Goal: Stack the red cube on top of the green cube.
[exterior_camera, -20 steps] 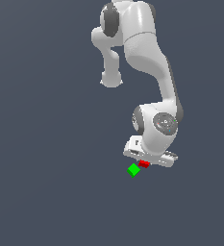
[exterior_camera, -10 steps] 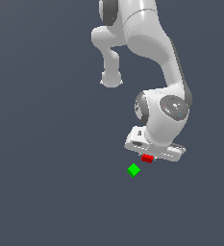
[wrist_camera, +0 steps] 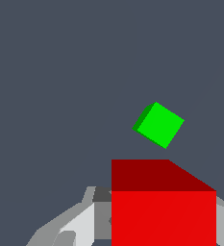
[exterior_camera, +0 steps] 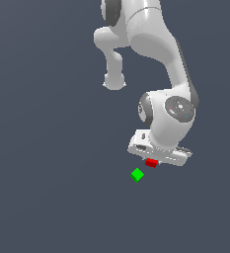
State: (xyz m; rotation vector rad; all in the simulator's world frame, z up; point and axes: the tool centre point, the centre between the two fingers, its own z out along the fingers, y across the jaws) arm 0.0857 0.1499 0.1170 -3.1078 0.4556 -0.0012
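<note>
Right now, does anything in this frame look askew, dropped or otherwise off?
Nothing stands out. The red cube sits squarely at the gripper, apparently held. The green cube lies apart from it on the plain grey surface, turned at an angle to the red one, intact and unobstructed.

- The arm [exterior_camera: 156, 54], upper right of the exterior view: smooth white casing with a soft sheen, like moulded plastic, highlights rolling over its rounded joints.
- Dark grey bands along the arm's edge look matt.
- The gripper [exterior_camera: 155, 161], just below frame centre: same pale, smooth shell; in the wrist view its fingers [wrist_camera: 70, 226] read as flat grey, unpolished.
- The red cube [wrist_camera: 164, 211]: plain, uniformly coloured faces, no texture, no gloss.
- The green cube [wrist_camera: 159, 125]: same flat, untextured finish, bright and matt.
- The ground [exterior_camera: 47, 188]: an even slate-grey surface, smooth, no grain or reflection.
</note>
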